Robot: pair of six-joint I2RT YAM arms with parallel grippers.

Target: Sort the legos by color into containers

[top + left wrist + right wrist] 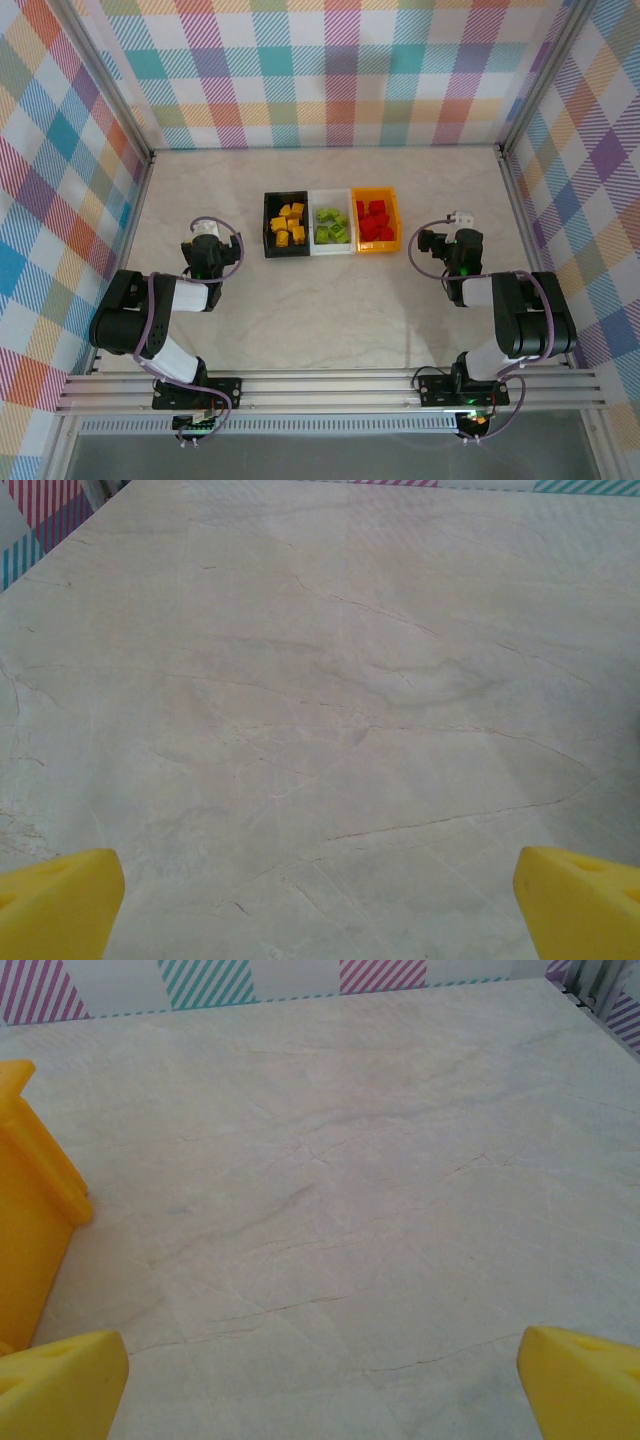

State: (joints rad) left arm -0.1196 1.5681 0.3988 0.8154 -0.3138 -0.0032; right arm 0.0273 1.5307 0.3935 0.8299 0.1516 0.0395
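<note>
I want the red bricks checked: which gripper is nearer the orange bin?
Right. The right gripper is just right of the orange bin; the left gripper is beyond the black bin, across the row.

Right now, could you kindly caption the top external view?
Sorted: yellow legos in black bin, green legos in white bin, red legos in orange bin.

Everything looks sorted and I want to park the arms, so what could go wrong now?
The orange bin sits just left of the open right gripper; a leftward swing could knock it. The black bin, white bin and orange bin stand packed side by side, so one bump might shift all three and spill legos.
</note>
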